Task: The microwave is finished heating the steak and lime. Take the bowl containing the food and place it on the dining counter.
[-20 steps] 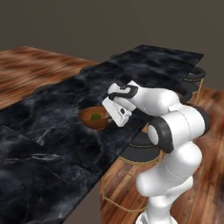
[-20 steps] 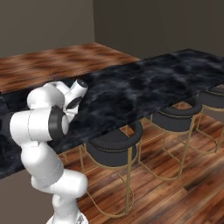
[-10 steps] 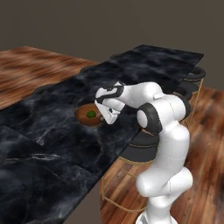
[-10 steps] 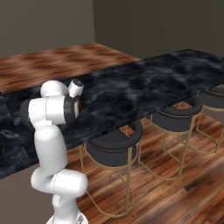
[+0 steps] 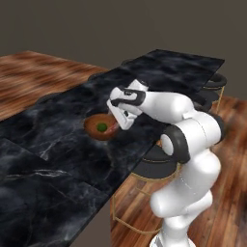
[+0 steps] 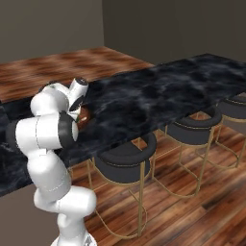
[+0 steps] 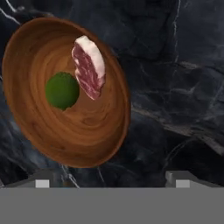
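The round, glossy reddish-brown wooden bowl [image 7: 65, 94] sits on the long black marble dining counter with white veining [image 5: 53, 130], about midway across its width and well away from either end. Inside it, the small round green lime [image 7: 62, 90] lies just beside the flat pink-red steak with a white fat rim [image 7: 89, 65]; whether they touch cannot be told. In the hand view the bowl rests flat with nothing clamping its rim, so the placement looks done.

The two-finger gripper [image 5: 120, 120] hangs just above the bowl's near rim. Its two grey finger tips [image 7: 42, 183] stand wide apart at the bottom of the hand view, with bare marble between them and nothing held. Judged: the jaws have let go, and the wide spread leaves room to lift off without catching the rim.

Dark round stools on gold legs [image 6: 126, 156] line the counter's near edge over a brown wooden floor [image 6: 192, 211]. Plain grey-brown walls [image 6: 163, 29] close the room
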